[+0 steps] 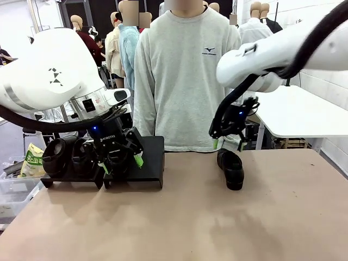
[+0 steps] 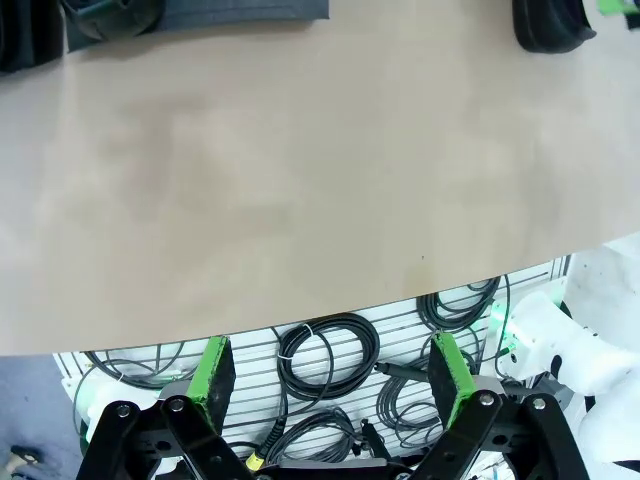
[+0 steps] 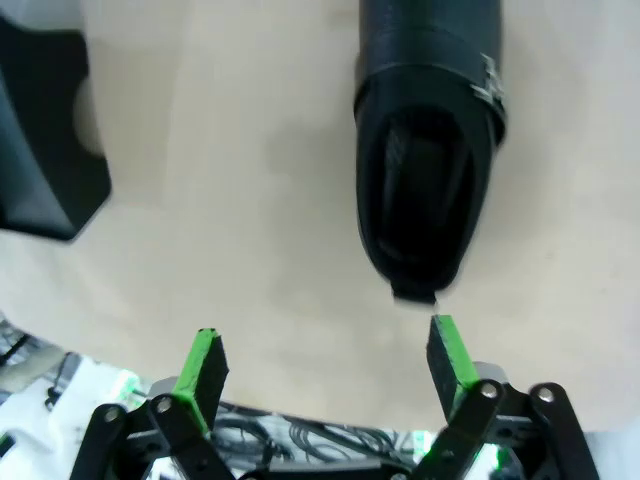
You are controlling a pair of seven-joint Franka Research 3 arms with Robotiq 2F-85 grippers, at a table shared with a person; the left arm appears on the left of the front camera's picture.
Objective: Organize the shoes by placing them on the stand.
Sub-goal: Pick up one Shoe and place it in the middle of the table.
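Front view: left gripper (image 1: 120, 161) high above the table in front of the stand (image 1: 155, 163), fingers spread wide, nothing between the green pads; partly covering 1 shoe behind it, so that shoe hard to make out. 2 more shoes (image 1: 69, 156) on the stand's left part, dark against the black shelf, outlines blurring together. Right part of the stand bare. Stand's left end clear of the left arm's cable. Right gripper (image 1: 216, 140) hanging by the table's (image 1: 217, 228) far edge, dark against the person's (image 1: 185, 76) grey sweater, jaw spacing hard to judge here; both green pads showing. Just below and beside it, a lone shoe (image 1: 230, 169) on the table, well apart from the stand.

Left wrist view: own fingers (image 2: 212, 372) rising from the bottom edge, spread wide, empty, over the table edge and coiled cables (image 2: 325, 352) beyond. Lone shoe's end cut off at the top right corner (image 2: 548, 25); stand cut off along the top left (image 2: 200, 14).

Right wrist view: own fingers (image 3: 203, 362) spread wide, holding nothing. Lone shoe (image 3: 425, 170) straight ahead, opening facing the camera, blurred, toe cut by the top edge; right pad (image 3: 452, 355) just beside its near rim, contact impossible to tell. Dark corner of the stand at the left edge (image 3: 45, 160).
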